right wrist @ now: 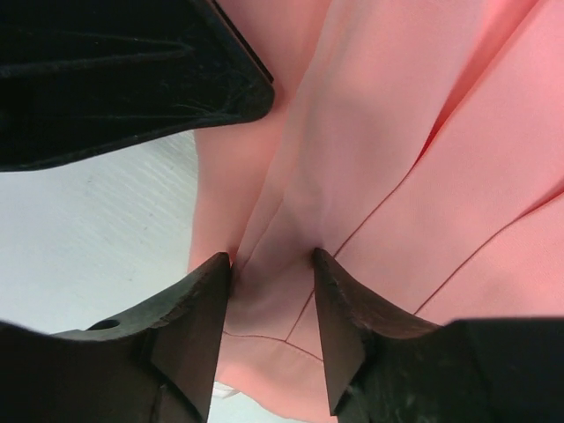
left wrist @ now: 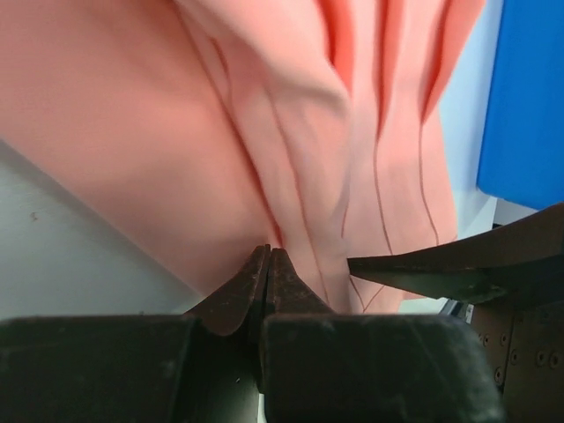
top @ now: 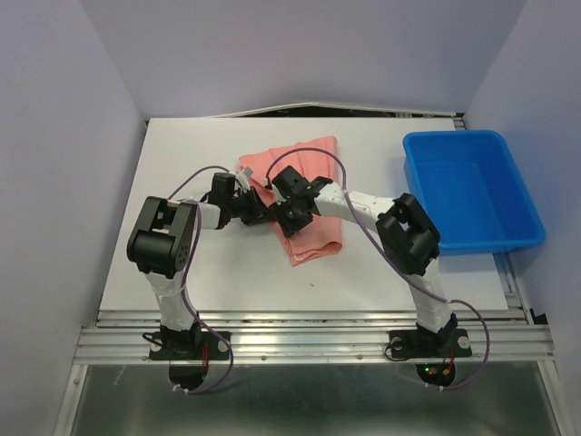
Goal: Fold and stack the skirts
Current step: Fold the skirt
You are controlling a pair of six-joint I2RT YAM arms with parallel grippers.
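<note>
skirt point(top: 309, 159) sits mid-desk point(top: 345, 282), long axis roughly 12 to 6. It's the only one in sight (no stack to land on yet). Both jaws are on it toward its 9 o'clock side, nearly touching each other.

Risks, my read:
- The grip points are very close together. Any diverging pull would bunch the pleats rather than set a clean crease, and the fold comes out skewed.
- The left bite is thin and right at the cloth's edge. Pleated fabric could slide out mid-lift and that side drops.
- The right jaws are closing on a bunched ridge, likely more than one layer, so lifting may drag the under layer along.
- Finger clash: each wrist view shows the other arm's black finger close by.

Jaws:
- Left: closed, fingertips point(left wrist: 251, 282) meeting, with cloth draping away from the tips. It reads as a pinch on the skirt (can't see how much cloth is inside).
- Right: about half open and still closing. A ridge of skirt lies between the pads point(right wrist: 339, 308), with creases fanning out from there, but it's not gripping yet.

Blue bin point(top: 472, 191) sits at 3 o'clock of the skirt, well apart. A wide swing of the right arm point(top: 408, 232) could clip it.
</note>
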